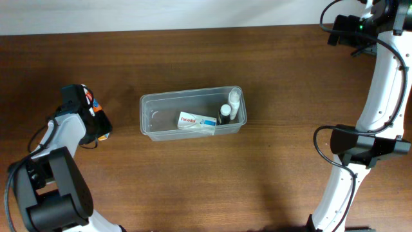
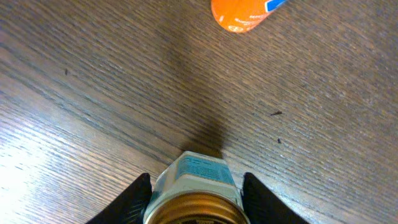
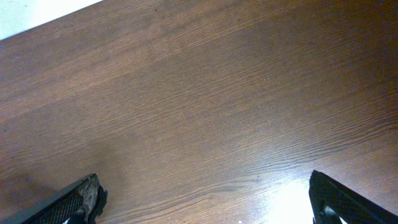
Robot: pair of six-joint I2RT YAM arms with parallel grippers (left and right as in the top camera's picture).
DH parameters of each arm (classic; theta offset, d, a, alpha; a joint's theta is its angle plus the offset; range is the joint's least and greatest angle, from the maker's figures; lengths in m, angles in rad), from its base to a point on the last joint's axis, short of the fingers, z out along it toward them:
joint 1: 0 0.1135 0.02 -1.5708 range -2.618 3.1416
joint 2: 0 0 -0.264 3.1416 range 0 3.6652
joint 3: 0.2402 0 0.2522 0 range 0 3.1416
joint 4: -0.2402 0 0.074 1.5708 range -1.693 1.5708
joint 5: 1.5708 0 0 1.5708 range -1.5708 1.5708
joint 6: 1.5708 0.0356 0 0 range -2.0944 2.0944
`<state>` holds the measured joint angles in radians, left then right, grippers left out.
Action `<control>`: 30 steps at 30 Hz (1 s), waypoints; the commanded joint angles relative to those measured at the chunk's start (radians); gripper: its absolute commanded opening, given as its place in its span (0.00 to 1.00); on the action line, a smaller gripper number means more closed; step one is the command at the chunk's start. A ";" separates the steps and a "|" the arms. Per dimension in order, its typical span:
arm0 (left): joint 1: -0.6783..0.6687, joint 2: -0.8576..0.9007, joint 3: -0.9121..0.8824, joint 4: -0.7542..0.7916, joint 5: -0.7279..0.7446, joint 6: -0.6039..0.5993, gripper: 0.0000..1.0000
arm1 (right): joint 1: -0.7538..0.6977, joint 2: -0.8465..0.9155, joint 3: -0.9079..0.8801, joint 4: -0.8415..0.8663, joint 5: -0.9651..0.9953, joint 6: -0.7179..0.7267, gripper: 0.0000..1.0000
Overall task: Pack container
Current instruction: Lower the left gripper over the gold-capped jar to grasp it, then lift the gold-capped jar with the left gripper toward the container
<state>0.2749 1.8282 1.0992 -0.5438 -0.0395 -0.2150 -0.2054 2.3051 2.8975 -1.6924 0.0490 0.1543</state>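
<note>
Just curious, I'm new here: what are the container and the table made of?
Table: dark brown wood or a wood-look laminate, fairly matte; grain lines run across it, though which one is unclear. Container: seemingly clear plastic, glossy; the table shows through it.

Left arm (image 1: 58, 135) sits folded in close at the near-left, wrist pitched down, with the left gripper (image 2: 196, 202) clamped on a small gold-capped bottle (image 2: 198, 174) (both fingers (image 2: 134, 199) press flush against its sides, cap end toward the wrist camera). Right arm (image 1: 380, 84) is stretched from its near-right base out to the far-right corner. The right gripper (image 3: 205, 208) has its jaws spread wide, only the two fingertips showing at the bottom edge of its wrist view.
</note>
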 commanded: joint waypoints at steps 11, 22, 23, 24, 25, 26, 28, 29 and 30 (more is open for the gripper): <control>-0.004 0.000 -0.005 -0.032 0.010 0.006 0.28 | -0.004 -0.010 -0.002 -0.006 0.008 0.008 0.98; -0.004 -0.188 0.034 -0.126 0.024 0.007 0.28 | -0.004 -0.010 -0.002 -0.006 0.008 0.008 0.98; -0.004 -0.218 0.040 -0.139 0.024 0.007 0.28 | -0.004 -0.010 -0.002 -0.006 0.008 0.008 0.98; -0.004 -0.245 0.047 -0.149 0.024 0.007 0.28 | -0.004 -0.010 -0.002 -0.006 0.008 0.008 0.98; -0.004 -0.275 0.052 -0.160 0.024 0.007 0.28 | -0.004 -0.010 -0.002 -0.006 0.008 0.008 0.98; -0.004 -0.303 0.057 -0.169 0.024 0.007 0.28 | -0.004 -0.010 -0.002 -0.006 0.008 0.008 0.98; -0.004 -0.364 0.064 -0.183 0.025 0.007 0.28 | -0.004 -0.010 -0.002 -0.006 0.008 0.008 0.98; -0.007 -0.402 0.065 -0.188 0.024 0.007 0.28 | -0.004 -0.010 -0.002 -0.006 0.008 0.008 0.98; -0.011 -0.430 0.065 -0.190 0.024 0.007 0.28 | -0.004 -0.010 -0.002 -0.006 0.008 0.008 0.98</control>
<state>0.2741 1.4921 1.1336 -0.7242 -0.0235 -0.2134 -0.2054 2.3051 2.8975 -1.6924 0.0490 0.1547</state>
